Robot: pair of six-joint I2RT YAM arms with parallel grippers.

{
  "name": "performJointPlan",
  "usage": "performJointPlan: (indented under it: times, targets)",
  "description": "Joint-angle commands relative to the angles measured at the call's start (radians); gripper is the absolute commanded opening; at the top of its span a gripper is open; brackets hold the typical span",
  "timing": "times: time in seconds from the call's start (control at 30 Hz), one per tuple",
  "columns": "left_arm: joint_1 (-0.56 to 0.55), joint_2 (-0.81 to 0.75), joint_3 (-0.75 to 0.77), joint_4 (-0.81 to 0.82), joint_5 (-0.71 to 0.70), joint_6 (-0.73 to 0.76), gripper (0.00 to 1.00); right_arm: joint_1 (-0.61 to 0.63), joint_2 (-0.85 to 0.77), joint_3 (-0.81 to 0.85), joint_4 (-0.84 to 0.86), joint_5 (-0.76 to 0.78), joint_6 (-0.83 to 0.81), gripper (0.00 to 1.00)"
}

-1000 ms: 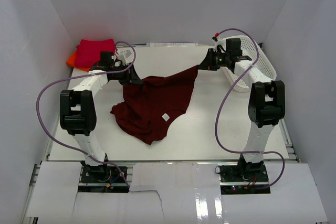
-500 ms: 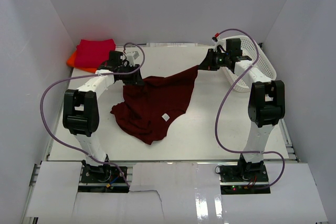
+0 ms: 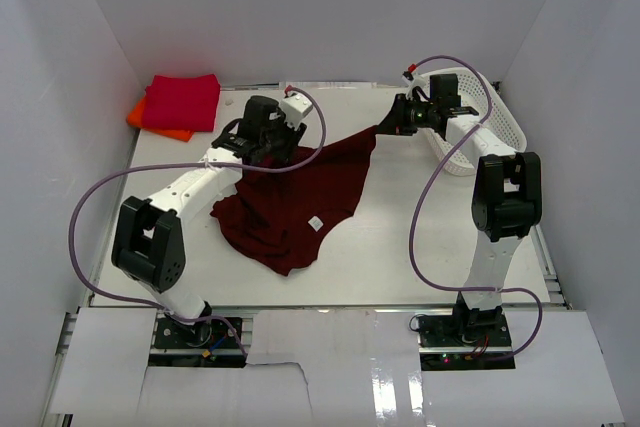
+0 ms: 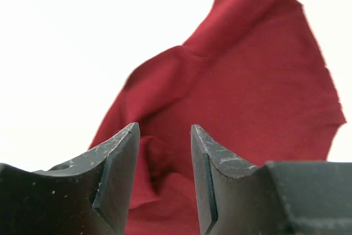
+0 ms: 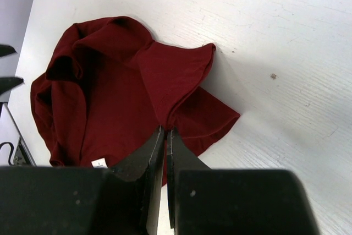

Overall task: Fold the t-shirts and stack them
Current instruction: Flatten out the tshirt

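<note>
Peeking orange t-shirt [image 3: 148, 120] beneath crimson t-shirt [image 3: 182, 101]

Shirt [image 3: 310, 187] centre — folded stack [image 3: 182, 100] behind-left, basket [image 3: 505, 117] behind-right.

The left arm [image 3: 190, 182] rises from its base, bends at the elbow and reaches forward and inward across the table. Its wrist is turned down toward the middle. The left gripper [image 3: 272, 145] [image 4: 165, 130] has its jaws apart, with a clear gap between the two dark fingers. The right arm [image 3: 505, 197] stands upright, its forearm stretched toward the far edge and angled left. The right gripper [image 3: 384, 127] [image 5: 165, 131] is pinched closed on an edge of the dark maroon t-shirt [image 3: 300, 197] [image 5: 110, 97].
</note>
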Motion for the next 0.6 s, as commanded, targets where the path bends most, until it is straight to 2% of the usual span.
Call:
performJointPlan:
  times: [0.0, 0.07, 0.13, 0.23, 0.4, 0.47, 0.57]
  targets:
    - [0.006, -0.038, 0.017, 0.041, -0.152, 0.124, 0.53, -0.004, 0.005, 0.045, -0.007, -0.027, -0.002, 0.08]
    - [-0.059, -0.044, 0.003, 0.057, -0.208, 0.191, 0.53, -0.004, 0.006, 0.047, -0.007, -0.024, 0.000, 0.08]
    - [-0.125, -0.033, -0.006, 0.064, -0.334, 0.255, 0.54, -0.004, 0.011, 0.056, -0.012, -0.024, 0.001, 0.08]
    - [-0.164, -0.006, -0.006, 0.063, -0.431, 0.354, 0.54, -0.004, 0.017, 0.064, -0.022, -0.027, 0.001, 0.08]
    - [-0.239, -0.019, -0.063, 0.035, -0.422, 0.555, 0.58, -0.004, 0.019, 0.065, -0.033, -0.030, -0.002, 0.08]
    - [-0.255, -0.003, -0.081, 0.043, -0.476, 0.585, 0.57, -0.004, 0.023, 0.067, -0.033, -0.036, 0.003, 0.08]
    - [-0.255, 0.014, -0.089, 0.049, -0.473, 0.603, 0.57, -0.004, 0.028, 0.067, -0.031, -0.047, 0.007, 0.08]
